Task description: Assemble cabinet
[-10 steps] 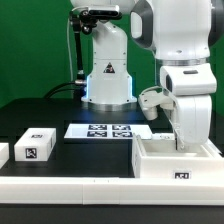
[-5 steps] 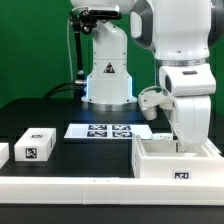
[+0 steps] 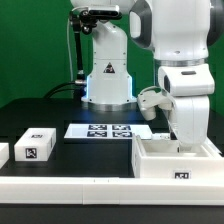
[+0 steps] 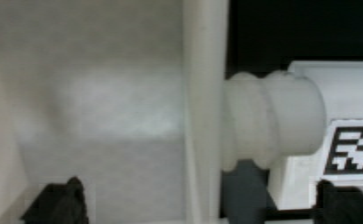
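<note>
One arm (image 3: 182,45), one claw (image 3: 181,146), one cabinet (image 3: 165,162): that's the count up front. One marker board (image 3: 108,130) lies flat on the black counter (image 3: 45,112). There are two small white blocks as well. The tagged block (image 3: 35,146) sits off to the exterior view's left of the marker board, and the cut-off block (image 3: 3,152) is further left again, sliced by the frame edge.

Now the cabinet: a big white shell, open on top, with plain smooth walls and one small black-and-white tag showing on its front face. It sits on the counter just beside the marker board, on the exterior view's right and a touch nearer the camera. Its corner is close to the marker board's corner; touching or not, can't call it.

And the claw hangs right at the cabinet, over the open top, to the exterior view's right of the marker board. In the wrist view, a thin cabinet wall (image 4: 204,80) runs past the dark fingertips (image 4: 62,203). The one clear fingertip stands off from that wall, with bare white surface between them. So the claw reads as released, gripping nothing. Beyond that wall sits a ribbed white piece (image 4: 276,120) carrying one tag; whether it belongs to the cabinet, can't tell.
</note>
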`<state>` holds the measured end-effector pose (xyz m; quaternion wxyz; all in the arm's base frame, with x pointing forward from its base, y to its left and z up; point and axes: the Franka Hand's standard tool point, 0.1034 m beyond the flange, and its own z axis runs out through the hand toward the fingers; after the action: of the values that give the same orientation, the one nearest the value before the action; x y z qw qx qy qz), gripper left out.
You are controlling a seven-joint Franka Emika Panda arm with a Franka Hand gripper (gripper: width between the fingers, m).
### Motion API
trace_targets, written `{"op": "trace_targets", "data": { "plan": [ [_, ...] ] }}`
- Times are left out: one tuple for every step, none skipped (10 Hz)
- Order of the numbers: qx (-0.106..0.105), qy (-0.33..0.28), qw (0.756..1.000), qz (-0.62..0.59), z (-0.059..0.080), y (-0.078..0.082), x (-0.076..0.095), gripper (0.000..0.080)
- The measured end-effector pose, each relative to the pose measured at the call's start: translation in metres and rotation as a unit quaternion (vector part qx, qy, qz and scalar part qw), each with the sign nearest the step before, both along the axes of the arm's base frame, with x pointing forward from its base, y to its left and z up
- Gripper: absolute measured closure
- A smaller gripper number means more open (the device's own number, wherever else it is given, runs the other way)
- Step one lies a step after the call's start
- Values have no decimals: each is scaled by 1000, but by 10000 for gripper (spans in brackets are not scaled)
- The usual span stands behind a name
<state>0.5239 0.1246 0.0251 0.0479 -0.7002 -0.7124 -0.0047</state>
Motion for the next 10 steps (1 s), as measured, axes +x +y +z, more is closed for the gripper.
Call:
{"op": "trace_targets", "data": {
  "plan": [
    [0, 0, 1000, 0, 0, 0, 0, 157],
    [0, 0, 1000, 0, 0, -1, 0, 150],
    [0, 0, 1000, -1, 0, -1, 0, 151],
    [0, 0, 1000, -1, 0, -1, 0, 151],
    [0, 0, 1000, -1, 0, -1, 0, 151],
    [-2, -7, 1000, 0, 11, -2, 2, 151],
    [-6, -17, 1000, 2, 29, -5, 1, 151],
    [-9, -24, 1000, 3, 42, -6, -4, 151],
    [-11, -32, 999, -6, 56, -3, -7, 151],
    [-12, -36, 999, -24, 65, 6, -18, 151]
  ]
}}
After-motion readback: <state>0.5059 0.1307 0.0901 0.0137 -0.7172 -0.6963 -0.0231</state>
